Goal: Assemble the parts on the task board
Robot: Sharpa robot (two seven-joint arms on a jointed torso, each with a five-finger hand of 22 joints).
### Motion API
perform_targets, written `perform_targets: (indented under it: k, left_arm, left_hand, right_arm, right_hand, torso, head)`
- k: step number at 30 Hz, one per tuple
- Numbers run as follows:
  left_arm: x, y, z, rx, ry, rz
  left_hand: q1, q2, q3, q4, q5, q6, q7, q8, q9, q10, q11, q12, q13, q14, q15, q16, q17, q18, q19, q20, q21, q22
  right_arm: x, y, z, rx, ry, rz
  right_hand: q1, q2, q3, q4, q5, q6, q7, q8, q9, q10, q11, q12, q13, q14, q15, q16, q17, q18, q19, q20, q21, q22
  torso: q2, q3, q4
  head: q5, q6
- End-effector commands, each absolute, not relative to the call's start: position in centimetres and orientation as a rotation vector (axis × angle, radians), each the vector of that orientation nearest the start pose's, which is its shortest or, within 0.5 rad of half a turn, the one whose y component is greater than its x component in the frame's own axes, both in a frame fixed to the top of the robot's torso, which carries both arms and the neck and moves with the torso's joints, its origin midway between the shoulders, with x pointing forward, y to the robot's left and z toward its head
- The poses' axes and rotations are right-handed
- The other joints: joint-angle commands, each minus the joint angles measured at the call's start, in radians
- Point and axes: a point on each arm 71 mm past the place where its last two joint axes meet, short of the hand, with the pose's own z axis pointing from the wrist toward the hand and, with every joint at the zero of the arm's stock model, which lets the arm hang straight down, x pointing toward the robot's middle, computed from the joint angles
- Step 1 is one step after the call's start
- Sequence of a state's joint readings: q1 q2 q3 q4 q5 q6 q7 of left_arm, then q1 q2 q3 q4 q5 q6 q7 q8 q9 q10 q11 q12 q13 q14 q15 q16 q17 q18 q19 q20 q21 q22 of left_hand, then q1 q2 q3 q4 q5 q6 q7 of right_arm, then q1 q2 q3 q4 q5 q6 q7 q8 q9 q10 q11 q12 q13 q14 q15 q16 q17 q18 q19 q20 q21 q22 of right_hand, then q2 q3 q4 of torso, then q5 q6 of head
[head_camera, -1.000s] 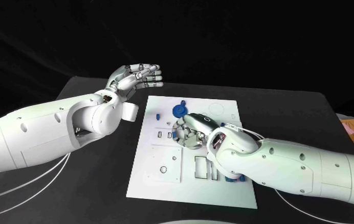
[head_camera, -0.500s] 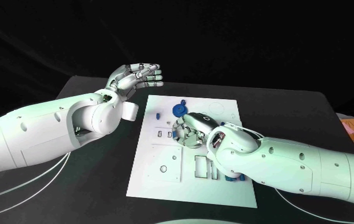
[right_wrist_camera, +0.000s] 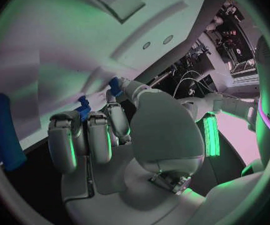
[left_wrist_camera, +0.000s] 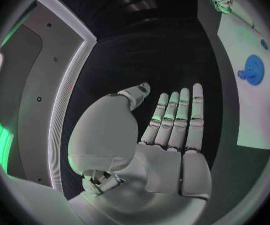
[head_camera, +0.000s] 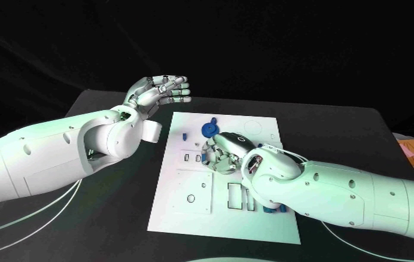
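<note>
No writing I can read. My right robot hand (head_camera: pixel 222 153) curls down on the white task board (head_camera: pixel 185 211), pinching a small blue part (right_wrist_camera: pixel 114 86). My left robot hand (head_camera: pixel 160 91) hovers open over the black table (head_camera: pixel 112 202), beyond the board's corner.

White board (head_camera: pixel 226 214) on a black table (head_camera: pixel 345 124), with dark-outlined rectangular and round cut-outs. Blue parts: a round disc (head_camera: pixel 210 130) on the board's far half, a small peg (head_camera: pixel 183 136) beside the disc, and a cluster (head_camera: pixel 273 210) at the board's near right edge. Both arms white; left hand (head_camera: pixel 158 93) pale with silver joints, right hand (head_camera: pixel 222 152) silver with pale fingers (left_wrist_camera: pixel 186 116). In the right wrist view, small blue pieces (right_wrist_camera: pixel 83 113) show at the fingertips, and a blue bar (right_wrist_camera: pixel 4 130) lies beside them.
</note>
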State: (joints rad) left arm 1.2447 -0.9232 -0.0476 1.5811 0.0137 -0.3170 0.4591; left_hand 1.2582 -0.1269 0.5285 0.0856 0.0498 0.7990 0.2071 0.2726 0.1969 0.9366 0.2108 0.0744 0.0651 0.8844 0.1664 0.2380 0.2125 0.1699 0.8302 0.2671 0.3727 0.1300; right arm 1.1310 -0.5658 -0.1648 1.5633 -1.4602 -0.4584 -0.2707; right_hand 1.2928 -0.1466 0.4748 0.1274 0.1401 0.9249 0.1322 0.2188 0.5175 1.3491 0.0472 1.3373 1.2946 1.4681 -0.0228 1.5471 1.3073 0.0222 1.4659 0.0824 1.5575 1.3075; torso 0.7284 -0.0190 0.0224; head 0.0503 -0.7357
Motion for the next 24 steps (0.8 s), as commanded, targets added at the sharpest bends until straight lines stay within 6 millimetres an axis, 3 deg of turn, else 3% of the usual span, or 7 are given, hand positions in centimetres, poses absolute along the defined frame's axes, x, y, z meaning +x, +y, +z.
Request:
perform_targets:
  k: [1,5,8,16,24]
  left_arm:
    - [48.45,23.11,-15.01,-1.061,1.325,-1.6]
    - [48.46,23.14,-15.02,-1.063,1.327,-1.599]
    - [48.46,23.17,-15.04,-1.064,1.329,-1.599]
    - [48.46,23.18,-15.05,-1.064,1.331,-1.6]
    - [48.45,23.23,-15.05,-1.064,1.331,-1.599]
  left_hand:
    - [-0.001,0.0,-0.004,0.0,0.0,-0.006,0.063,-0.004,-0.001,-0.001,0.005,-0.006,0.001,-0.003,0.005,-0.006,0.001,0.011,-0.004,0.001,-0.007,-0.001]
    - [-0.002,-0.001,-0.005,0.001,0.0,-0.006,0.063,-0.004,-0.001,-0.001,0.005,-0.006,0.001,-0.004,0.005,-0.007,0.001,0.011,-0.005,0.002,-0.007,-0.002]
    - [-0.002,-0.001,-0.005,0.001,0.0,-0.006,0.063,-0.004,-0.001,-0.001,0.005,-0.006,0.001,-0.004,0.005,-0.007,0.001,0.011,-0.005,0.002,-0.007,-0.002]
    - [-0.004,-0.001,-0.006,0.002,0.0,-0.007,0.064,-0.005,-0.002,-0.002,0.006,-0.007,0.0,-0.005,0.006,-0.008,0.001,0.011,-0.005,0.002,-0.007,-0.002]
    - [-0.004,-0.001,-0.006,0.002,0.0,-0.007,0.064,-0.005,-0.002,-0.002,0.006,-0.007,0.0,-0.005,0.006,-0.008,0.001,0.011,-0.005,0.002,-0.007,-0.002]
  right_arm:
    - [42.57,-5.96,-24.36,-0.185,1.741,0.813]
    - [42.58,-5.9,-24.39,-0.186,1.741,0.814]
    - [42.61,-5.92,-24.42,-0.185,1.742,0.812]
    - [42.63,-5.96,-24.36,-0.178,1.732,0.815]
    - [42.37,-6.2,-23.83,-0.156,1.679,0.847]
  right_hand:
    - [-0.009,-0.005,-0.006,0.006,-0.028,-0.008,0.007,-0.007,-0.004,0.001,0.01,-0.003,0.001,0.086,0.01,-0.003,0.193,-0.016,0.09,0.01,-0.006,0.247]
    - [-0.013,-0.013,-0.013,0.01,-0.048,-0.02,0.013,-0.015,-0.007,-0.004,0.015,-0.007,-0.003,0.086,0.014,-0.003,0.192,-0.015,0.087,0.014,-0.01,0.244]
    - [-0.024,-0.027,-0.032,0.023,-0.089,-0.051,0.031,-0.031,-0.014,-0.017,0.031,-0.016,-0.013,0.085,0.028,-0.005,0.187,-0.013,0.081,0.025,-0.017,0.238]
    - [-0.038,-0.055,-0.093,0.052,-0.091,-0.108,0.043,-0.053,-0.018,-0.044,0.043,-0.037,-0.037,0.083,0.038,-0.008,0.182,-0.009,0.072,0.037,-0.03,0.229]
    - [-0.018,-0.058,-0.182,0.093,-0.091,-0.158,0.053,-0.063,-0.013,-0.058,0.053,-0.042,-0.046,0.081,0.048,-0.01,0.176,-0.007,0.067,0.047,-0.037,0.224]
  torso:
    - [0.0,0.0006,0.0002]
    - [0.0,0.0002,0.0001]
    - [-0.001,0.0002,0.0]
    - [0.0,0.0003,0.0001]
    - [0.001,0.0014,0.0012]
  head:
    - [0.0,-0.001]
    - [-0.001,0.0]
    - [-0.001,0.0]
    - [-0.001,0.002]
    - [0.0,0.004]
